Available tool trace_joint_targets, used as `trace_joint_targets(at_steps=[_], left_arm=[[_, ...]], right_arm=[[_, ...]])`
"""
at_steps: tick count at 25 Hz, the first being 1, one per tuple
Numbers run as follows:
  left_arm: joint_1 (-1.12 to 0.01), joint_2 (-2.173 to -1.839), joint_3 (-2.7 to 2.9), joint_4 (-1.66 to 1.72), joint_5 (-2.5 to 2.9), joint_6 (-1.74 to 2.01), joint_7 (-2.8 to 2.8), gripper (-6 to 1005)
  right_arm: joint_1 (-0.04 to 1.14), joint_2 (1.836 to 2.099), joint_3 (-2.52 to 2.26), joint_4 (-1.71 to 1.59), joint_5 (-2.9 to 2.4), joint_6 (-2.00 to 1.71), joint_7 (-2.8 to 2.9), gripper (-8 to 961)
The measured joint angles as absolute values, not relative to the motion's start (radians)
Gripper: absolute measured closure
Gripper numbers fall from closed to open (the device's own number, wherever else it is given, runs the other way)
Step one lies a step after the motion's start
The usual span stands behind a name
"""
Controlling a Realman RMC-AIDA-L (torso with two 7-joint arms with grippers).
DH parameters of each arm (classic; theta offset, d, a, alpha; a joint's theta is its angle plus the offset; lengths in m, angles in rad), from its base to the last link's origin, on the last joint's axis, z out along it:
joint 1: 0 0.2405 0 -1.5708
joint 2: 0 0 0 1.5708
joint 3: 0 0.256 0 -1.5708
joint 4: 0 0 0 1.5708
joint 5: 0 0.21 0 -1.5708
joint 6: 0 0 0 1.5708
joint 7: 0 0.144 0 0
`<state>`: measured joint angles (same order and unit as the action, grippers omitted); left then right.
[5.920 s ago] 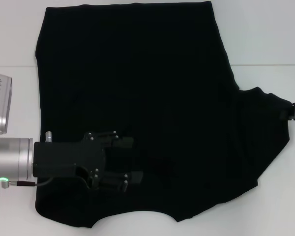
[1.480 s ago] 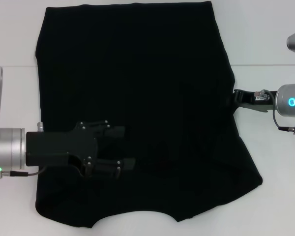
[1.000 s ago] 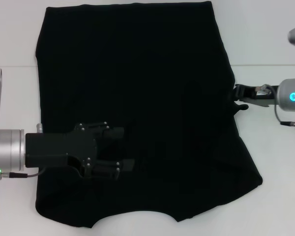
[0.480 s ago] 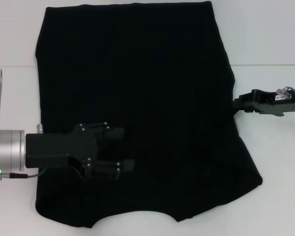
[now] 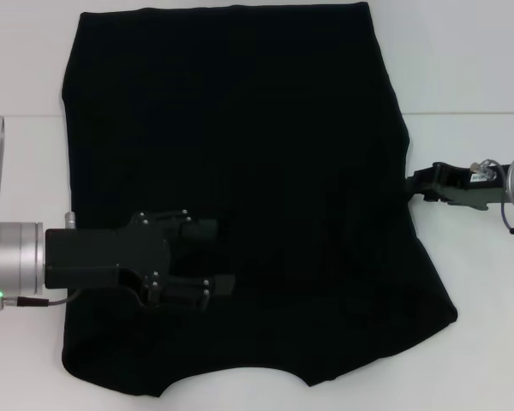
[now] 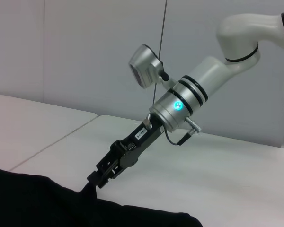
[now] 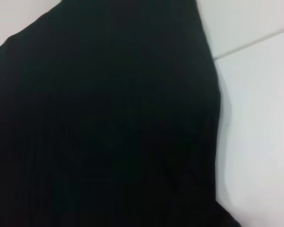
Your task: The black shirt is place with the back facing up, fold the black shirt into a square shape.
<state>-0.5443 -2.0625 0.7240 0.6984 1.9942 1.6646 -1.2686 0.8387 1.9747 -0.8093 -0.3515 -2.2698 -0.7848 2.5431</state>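
Note:
The black shirt [image 5: 240, 128] lies flat on the white table and covers most of the head view, with no print showing. Its right sleeve is folded in, so its right edge runs almost straight. My left gripper [image 5: 223, 257] is open and sits well above the shirt's near left part, holding nothing. My right gripper [image 5: 414, 184] is at the shirt's right edge. In the left wrist view my right gripper [image 6: 93, 179] is part open at that edge, and the shirt [image 6: 38, 203] rises to a small peak at its tip. The right wrist view shows only the shirt [image 7: 109, 118] and table.
The white table [image 5: 480, 342] shows bare to the right of the shirt and in a strip on the left. A seam line [image 5: 463, 114] crosses the table. My left arm's silver wrist [image 5: 13, 261] reaches in from the left edge.
The right sleeve, stretched out to the right 5.9 s ago, now lies folded in on the shirt. My right gripper has moved inward to the shirt's edge. My left gripper has barely moved.

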Motion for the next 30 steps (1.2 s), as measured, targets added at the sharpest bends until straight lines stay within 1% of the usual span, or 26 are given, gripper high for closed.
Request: trace_joint_targets(at_steps=[1, 8, 12, 16, 19, 22, 27, 30], left_arm=[[-0.544, -2.062, 0.724, 0.699, 1.994, 1.665, -1.269, 142], [-0.548, -2.059, 0.724, 0.703, 1.994, 1.664, -1.269, 143], [-0.547, -2.056, 0.722, 0.704, 1.994, 1.664, -1.268, 143], [-0.543, -2.055, 0.722, 0.704, 1.994, 1.664, -1.264, 144], [-0.539, -2.055, 0.722, 0.704, 1.994, 1.664, -1.256, 144], [-0.538, -2.056, 0.722, 0.703, 1.994, 1.663, -1.255, 144], [-0.538, -2.056, 0.723, 0.703, 1.994, 1.663, -1.255, 144], [-0.538, -2.057, 0.723, 0.703, 1.994, 1.663, -1.255, 144]], right_arm=[[0.839, 1.975, -0.809, -0.352, -2.270, -0.785, 2.543, 543], [0.840, 2.002, -0.804, -0.347, -2.262, -0.704, 2.543, 549], [0.848, 2.019, -0.802, -0.347, -2.261, -0.671, 2.541, 573], [0.851, 2.042, -0.804, -0.350, -2.259, -0.649, 2.518, 596], [0.851, 2.047, -0.800, -0.349, -2.245, -0.645, 2.489, 614], [0.848, 2.047, -0.800, -0.347, -2.236, -0.648, 2.480, 831], [0.842, 2.045, -0.800, -0.358, -2.234, -0.660, 2.480, 941], [0.846, 2.044, -0.803, -0.377, -2.234, -0.683, 2.480, 936]])
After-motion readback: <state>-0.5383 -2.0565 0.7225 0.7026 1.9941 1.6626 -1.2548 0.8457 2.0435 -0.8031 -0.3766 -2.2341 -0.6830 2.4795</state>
